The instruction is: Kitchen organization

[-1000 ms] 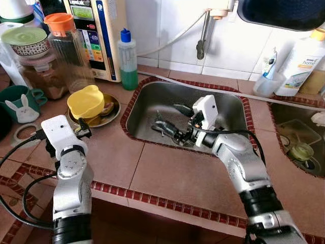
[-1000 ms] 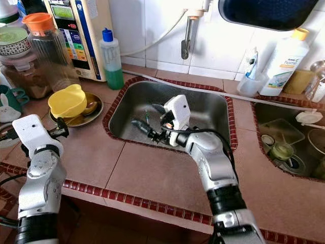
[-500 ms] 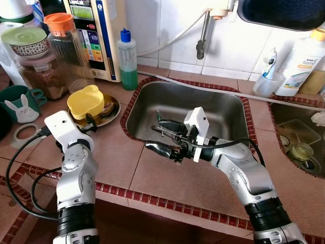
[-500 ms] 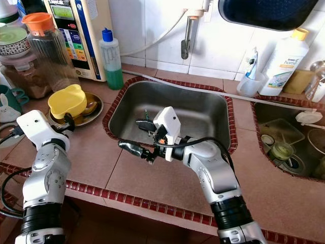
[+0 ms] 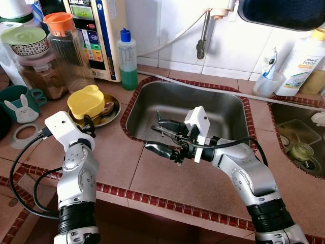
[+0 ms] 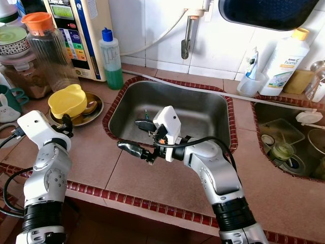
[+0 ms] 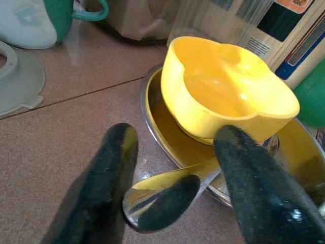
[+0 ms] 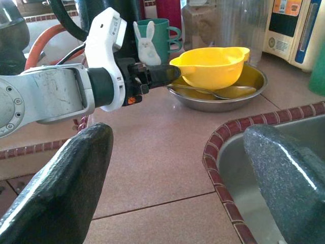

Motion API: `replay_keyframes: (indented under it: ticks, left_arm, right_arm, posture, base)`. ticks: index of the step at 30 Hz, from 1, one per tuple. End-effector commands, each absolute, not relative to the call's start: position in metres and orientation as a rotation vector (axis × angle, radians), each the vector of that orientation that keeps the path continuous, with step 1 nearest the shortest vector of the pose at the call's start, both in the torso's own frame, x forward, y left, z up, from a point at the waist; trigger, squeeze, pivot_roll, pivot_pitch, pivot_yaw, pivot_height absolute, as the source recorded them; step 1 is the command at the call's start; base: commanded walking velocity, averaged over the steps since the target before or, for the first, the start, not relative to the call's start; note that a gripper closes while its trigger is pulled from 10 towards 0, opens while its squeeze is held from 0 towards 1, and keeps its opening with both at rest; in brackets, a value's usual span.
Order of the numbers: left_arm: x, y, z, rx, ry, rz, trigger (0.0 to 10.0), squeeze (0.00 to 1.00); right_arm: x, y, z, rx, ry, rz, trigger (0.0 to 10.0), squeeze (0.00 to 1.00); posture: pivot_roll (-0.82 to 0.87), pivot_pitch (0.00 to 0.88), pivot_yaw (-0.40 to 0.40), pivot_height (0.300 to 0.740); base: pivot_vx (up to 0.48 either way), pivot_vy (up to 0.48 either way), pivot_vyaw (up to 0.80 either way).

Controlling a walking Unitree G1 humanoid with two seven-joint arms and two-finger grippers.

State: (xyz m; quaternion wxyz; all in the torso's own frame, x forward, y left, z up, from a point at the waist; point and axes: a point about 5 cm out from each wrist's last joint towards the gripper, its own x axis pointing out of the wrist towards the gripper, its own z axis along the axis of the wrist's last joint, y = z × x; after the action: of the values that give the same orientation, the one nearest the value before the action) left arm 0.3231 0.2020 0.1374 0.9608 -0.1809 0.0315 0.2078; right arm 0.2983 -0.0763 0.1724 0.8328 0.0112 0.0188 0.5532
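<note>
A yellow bowl [image 5: 86, 100] sits in a shallow metal plate [image 5: 113, 113] on the tiled counter, left of the steel sink [image 5: 152, 96]. A metal spoon [image 7: 167, 189] lies in the plate, its end sticking out over the rim. My left gripper [image 5: 87, 125] is low at the plate's near edge, open, with a finger on each side of the spoon's end [image 7: 175, 137]. My right gripper [image 5: 161, 136] hangs open and empty over the sink's front left rim, pointing toward the bowl [image 8: 210, 65]. A thin utensil [image 5: 160, 122] lies in the sink beneath it.
Behind the plate stand a jar with an orange lid [image 5: 66, 51], a green soap bottle [image 5: 128, 60] and a water appliance [image 5: 96, 30]. A green bunny mug [image 5: 20, 103] and a lid ring [image 5: 23, 134] are at the left. A tap [image 5: 203, 35] hangs over the sink; a second basin [image 5: 299, 142] is at right.
Over the last second my right gripper swung level over the sink and leftward to its front rim. My left gripper moved closer to the plate. Little has changed in the last half second.
</note>
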Motion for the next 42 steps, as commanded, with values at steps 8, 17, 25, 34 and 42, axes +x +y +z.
replay_keyframes:
  ticks: [8,17,25,34,42]
  left_arm:
    - [0.323,0.205,0.145,-0.367,0.032,0.442,0.0,0.0]
    - [0.315,0.216,0.15,-0.329,0.008,0.512,0.0,0.0]
    - [0.305,0.221,0.155,-0.311,-0.008,0.541,0.0,0.0]
    - [0.3,0.217,0.159,-0.318,-0.038,0.523,10.0,1.0]
    - [0.291,0.209,0.156,-0.339,-0.058,0.46,10.0,1.0]
  right_arm:
    - [0.296,-0.074,0.177,0.005,0.029,1.183,10.0,0.82]
    - [0.298,-0.074,0.176,0.001,0.026,1.177,10.0,0.69]
    - [0.299,-0.074,0.177,-0.004,0.021,1.178,10.0,0.54]
    - [0.301,-0.072,0.179,-0.012,0.012,1.177,10.0,0.31]
    - [0.301,-0.073,0.178,-0.015,0.015,1.177,10.0,0.19]
  posture:
    - [0.13,0.053,0.012,0.74]
    - [0.13,0.053,0.015,0.74]
    - [0.14,0.052,0.011,0.74]
    - [0.14,0.049,0.009,0.74]
    - [0.14,0.05,0.005,0.74]
  base:
    - [0.0,0.0,0.0]
    - [0.0,0.0,0.0]
    - [0.0,0.0,0.0]
    - [0.0,0.0,0.0]
    - [0.0,0.0,0.0]
